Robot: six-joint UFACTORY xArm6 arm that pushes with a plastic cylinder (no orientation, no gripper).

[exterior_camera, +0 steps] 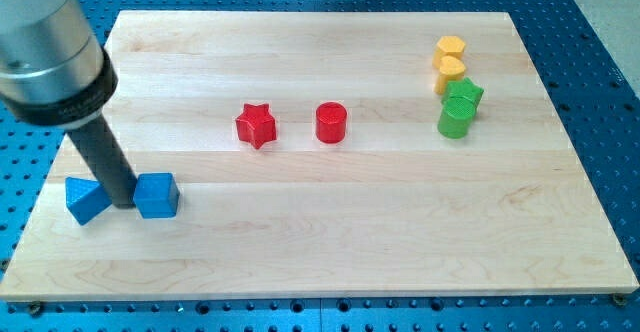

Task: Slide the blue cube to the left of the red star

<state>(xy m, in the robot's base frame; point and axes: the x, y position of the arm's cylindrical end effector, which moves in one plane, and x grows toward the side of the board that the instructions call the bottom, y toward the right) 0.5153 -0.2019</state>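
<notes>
The blue cube (157, 195) lies near the board's lower left. The red star (256, 125) lies up and to the right of it, left of the board's middle. My tip (124, 204) stands on the board between the blue cube and a blue triangular block (86, 199), touching or nearly touching the cube's left side. The dark rod rises from it up and to the left to the arm's silver end.
A red cylinder (331, 123) lies right of the star. At the upper right are two yellow blocks (450, 48) (451, 72), a green star (465, 94) and a green cylinder (455, 119). The wooden board (400, 232) lies on a blue perforated table.
</notes>
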